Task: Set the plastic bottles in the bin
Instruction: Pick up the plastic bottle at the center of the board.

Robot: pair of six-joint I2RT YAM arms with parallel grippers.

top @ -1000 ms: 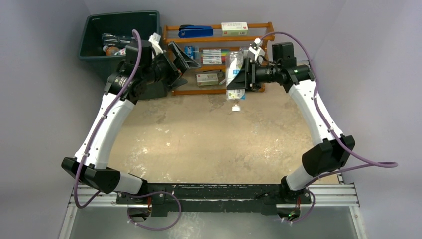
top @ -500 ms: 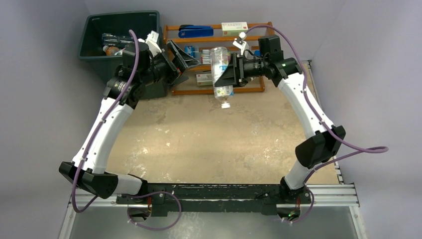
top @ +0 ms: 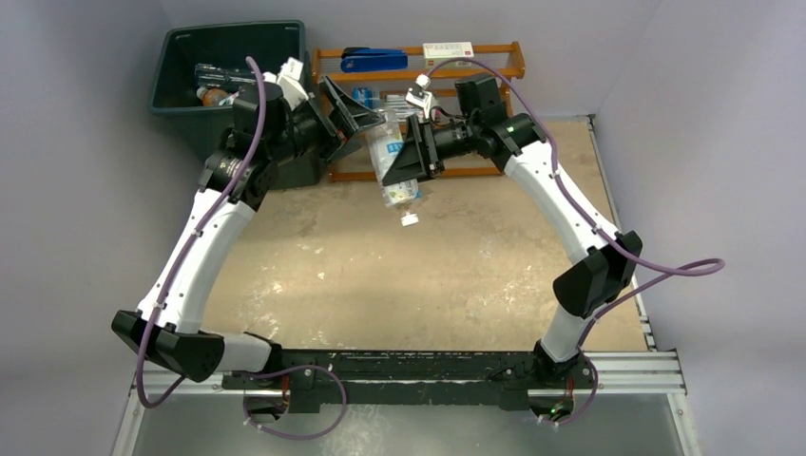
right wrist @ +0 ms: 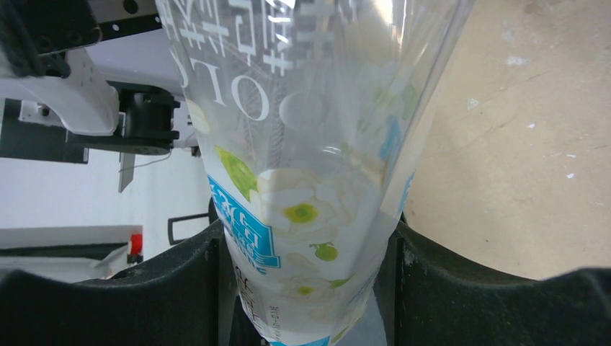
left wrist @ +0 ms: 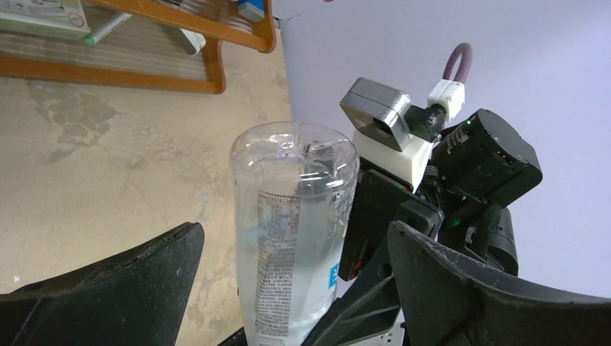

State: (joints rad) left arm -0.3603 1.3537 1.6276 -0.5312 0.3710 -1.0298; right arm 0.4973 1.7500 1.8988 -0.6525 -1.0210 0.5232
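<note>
Right claw (top: 407, 157) grips a clear bottle (top: 387, 144) over the table (top: 380, 285) at 12 o'clock. Left claw (top: 344, 106) gapes wide beside it. A bump could drop it short of the bin (top: 233, 28) at 10 o'clock.

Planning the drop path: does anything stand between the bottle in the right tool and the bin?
Yes. The open left tool and the left arm behind it sit directly between the bottle, gripped by the right tool, and the bin at far left. Nothing else visible blocks the way.
</note>
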